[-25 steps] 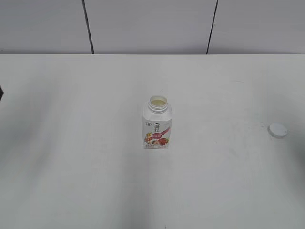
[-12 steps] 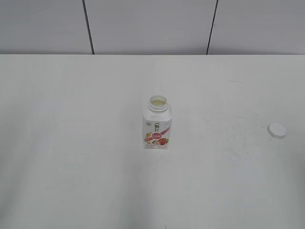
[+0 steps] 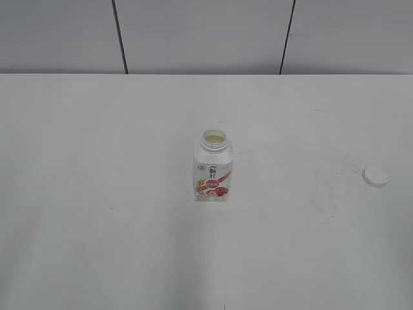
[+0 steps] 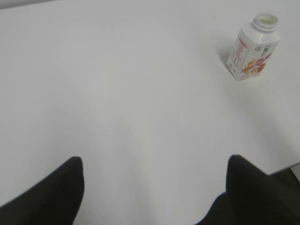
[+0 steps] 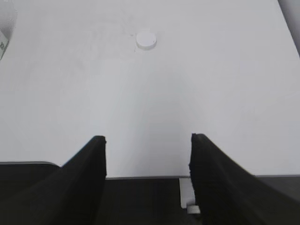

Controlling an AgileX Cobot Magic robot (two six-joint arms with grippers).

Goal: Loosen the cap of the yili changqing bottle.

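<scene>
The yili changqing bottle stands upright mid-table with its neck open and no cap on it; it also shows at the top right of the left wrist view. The white cap lies flat on the table far to the bottle's right, and shows in the right wrist view. My left gripper is open and empty, well away from the bottle. My right gripper is open and empty, near the table's front edge, short of the cap. Neither gripper shows in the exterior view.
The white table runs back to a grey panelled wall. Its front edge shows in the right wrist view, with dark space below it.
A dark bit of the left arm at the exterior view's left edge has gone out of view. The cap has not moved. The bottle has not moved.
</scene>
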